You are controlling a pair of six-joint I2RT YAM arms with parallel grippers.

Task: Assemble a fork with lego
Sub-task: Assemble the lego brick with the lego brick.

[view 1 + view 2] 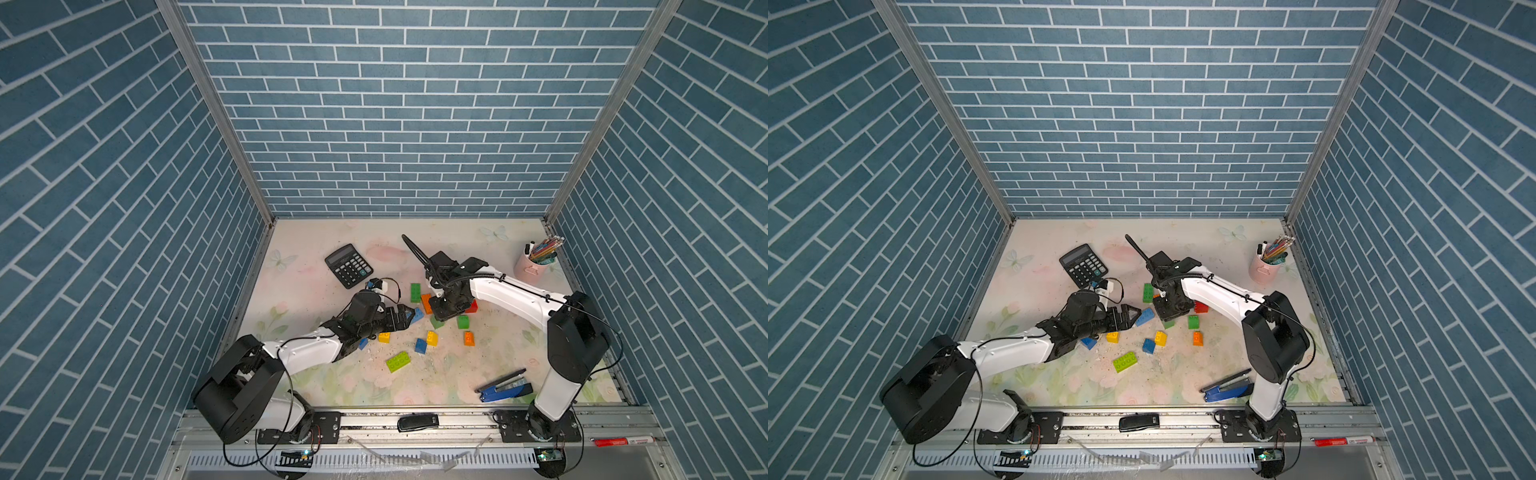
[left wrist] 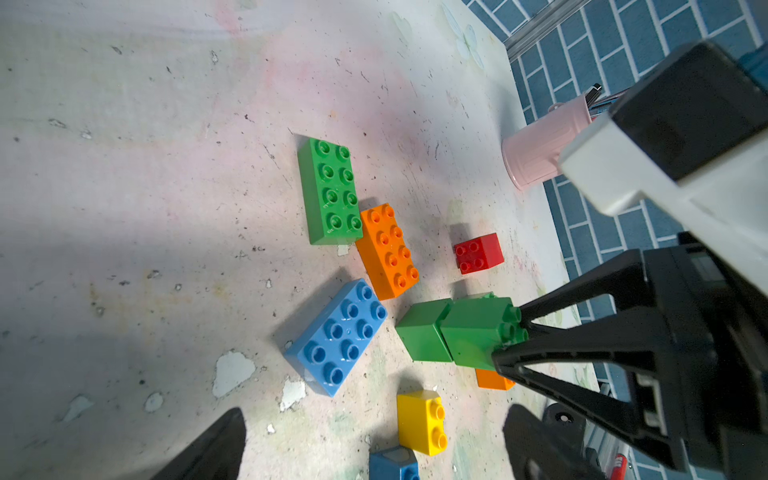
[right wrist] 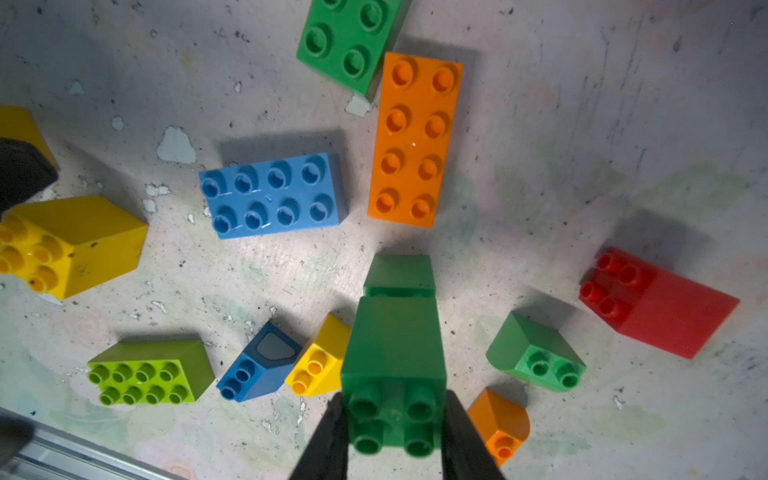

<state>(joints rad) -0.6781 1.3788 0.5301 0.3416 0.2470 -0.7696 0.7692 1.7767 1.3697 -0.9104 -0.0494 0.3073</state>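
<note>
Right wrist view — right gripper (image 3: 395, 405), mostly cut off, clamps green bricks (image 3: 395, 340).

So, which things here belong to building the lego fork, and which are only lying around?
For the job: green two-brick stack in the right pincer; long orange brick; long blue brick; long green brick; lime brick; red brick.
Lying about: calculator; pink pencil cup; blue stapler.

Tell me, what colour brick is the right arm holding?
A green brick, clearest in right wrist view.
</note>
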